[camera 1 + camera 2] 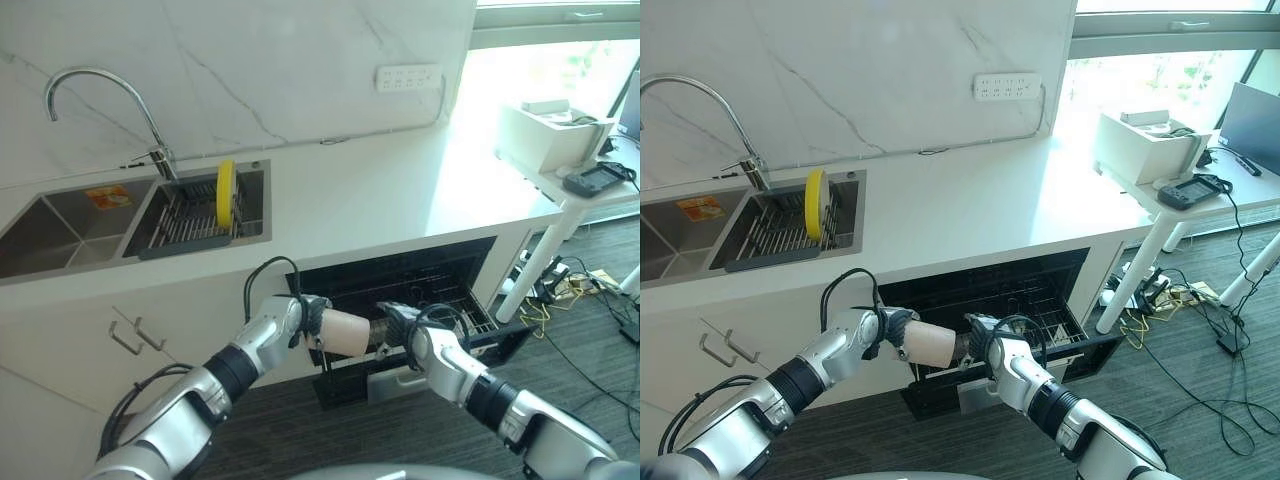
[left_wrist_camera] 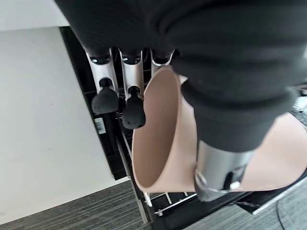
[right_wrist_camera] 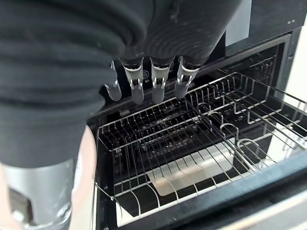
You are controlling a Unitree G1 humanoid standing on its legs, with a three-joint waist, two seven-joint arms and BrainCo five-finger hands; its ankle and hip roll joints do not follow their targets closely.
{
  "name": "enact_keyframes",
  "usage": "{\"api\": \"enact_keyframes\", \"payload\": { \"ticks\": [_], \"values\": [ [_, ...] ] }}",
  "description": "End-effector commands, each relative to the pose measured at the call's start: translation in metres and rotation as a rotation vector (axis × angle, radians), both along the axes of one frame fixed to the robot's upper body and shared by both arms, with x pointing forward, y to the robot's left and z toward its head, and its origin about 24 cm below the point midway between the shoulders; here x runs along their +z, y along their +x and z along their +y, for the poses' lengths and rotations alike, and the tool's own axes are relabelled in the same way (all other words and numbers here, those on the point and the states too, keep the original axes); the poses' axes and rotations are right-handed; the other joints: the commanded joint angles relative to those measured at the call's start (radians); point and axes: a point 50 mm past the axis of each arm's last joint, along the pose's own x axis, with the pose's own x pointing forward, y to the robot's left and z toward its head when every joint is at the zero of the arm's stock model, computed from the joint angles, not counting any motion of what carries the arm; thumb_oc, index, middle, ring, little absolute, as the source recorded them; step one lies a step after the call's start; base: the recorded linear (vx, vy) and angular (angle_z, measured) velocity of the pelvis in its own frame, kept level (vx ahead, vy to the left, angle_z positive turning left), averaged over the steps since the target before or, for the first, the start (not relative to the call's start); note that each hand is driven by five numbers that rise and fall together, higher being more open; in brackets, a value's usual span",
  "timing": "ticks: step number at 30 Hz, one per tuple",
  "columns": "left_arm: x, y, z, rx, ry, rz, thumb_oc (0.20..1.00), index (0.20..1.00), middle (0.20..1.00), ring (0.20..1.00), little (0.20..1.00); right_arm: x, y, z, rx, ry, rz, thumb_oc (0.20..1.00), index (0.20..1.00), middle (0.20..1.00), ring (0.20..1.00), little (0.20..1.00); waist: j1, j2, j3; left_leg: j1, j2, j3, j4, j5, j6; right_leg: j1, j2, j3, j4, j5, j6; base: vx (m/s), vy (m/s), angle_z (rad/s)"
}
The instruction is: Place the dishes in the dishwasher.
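White marble wall (image 1: 250, 60) behind, pale desk (image 1: 400, 190) in front of it, dark carpet below. At far left, set into the desk: a steel double sink (image 1: 60, 225) under a curved faucet (image 1: 92, 80), with a drying rack (image 1: 185, 222) in the nearer basin and one yellow plate (image 1: 226, 192) standing on edge in it, well apart from both arms. Further along, under the desk edge: the dishwasher (image 1: 400, 265), open, its wire basket (image 3: 192, 143) drawn out and apparently bare of dishes. Just in front of that opening, the left hand (image 1: 312, 318), fingers and thumb curled round the rim of a beige cup (image 1: 345, 332), held on its side above the basket's near edge rather than in it. Touching or nearly touching the cup's far end, the right hand (image 1: 398, 322): fingers straight and relaxed over the basket wires, gripping nothing, with the cup's side showing close by its thumb. Cannot tell whether steadying the cup or merely beside it. At far right, a small white side table (image 1: 590, 195) carrying a white box (image 1: 545, 130). Probably mid-way through loading the first piece, cup brought to the machine but not yet set down. Next move likely calls for passing the cup to the right hand, the left then letting go, before lowering it between the wires; after that, back to the sink for the plate.
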Motion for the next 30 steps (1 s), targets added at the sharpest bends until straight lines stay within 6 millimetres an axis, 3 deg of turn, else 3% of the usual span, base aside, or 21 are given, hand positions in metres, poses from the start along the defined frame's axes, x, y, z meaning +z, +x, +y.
{"api": "enact_keyframes", "payload": {
  "ticks": [1, 15, 29, 30],
  "values": [
    [0.015, 0.023, -0.011, -0.036, 0.020, -0.064, 0.200, 0.200, 0.200, 0.200, 0.200, 0.023, 0.021, 0.019, 0.054, 0.033, -0.103, 1.000, 1.000, 1.000, 1.000, 1.000, 0.026, -0.018, -0.017, 0.040, -0.033, -0.125, 0.007, -0.113, 0.023, -0.039, 0.019, -0.056, 0.040, -0.017, 0.007, 0.00, 0.000, 0.00],
    [0.012, 0.020, -0.035, -0.102, -0.035, -0.075, 0.200, 0.200, 0.200, 0.200, 0.200, 0.027, 0.018, 0.038, 0.153, 0.062, -0.085, 1.000, 1.000, 1.000, 1.000, 1.000, 0.016, -0.023, -0.021, 0.040, -0.032, -0.118, 0.007, -0.115, 0.026, -0.047, 0.019, -0.046, 0.046, -0.018, 0.007, 0.00, 0.000, 0.00],
    [0.046, 0.023, -0.060, -0.208, -0.155, -0.176, 0.200, 0.200, 0.200, 0.200, 0.200, 0.022, 0.014, 0.041, 0.147, 0.040, 0.025, 1.000, 1.000, 1.000, 1.000, 1.000, 0.019, -0.028, -0.017, 0.040, -0.034, -0.122, 0.008, -0.115, 0.029, -0.046, 0.022, -0.052, 0.054, -0.026, 0.002, 0.00, 0.000, 0.00],
    [0.048, 0.022, -0.062, -0.218, -0.159, -0.185, 0.200, 0.200, 0.200, 0.200, 0.200, 0.022, 0.014, 0.042, 0.150, 0.024, 0.043, 0.878, 0.878, 0.878, 0.878, 0.878, 0.019, -0.029, -0.017, 0.041, -0.035, -0.121, 0.007, -0.115, 0.029, -0.046, 0.022, -0.052, 0.055, -0.027, 0.002, 0.00, 0.000, 0.00]
  ]
}}
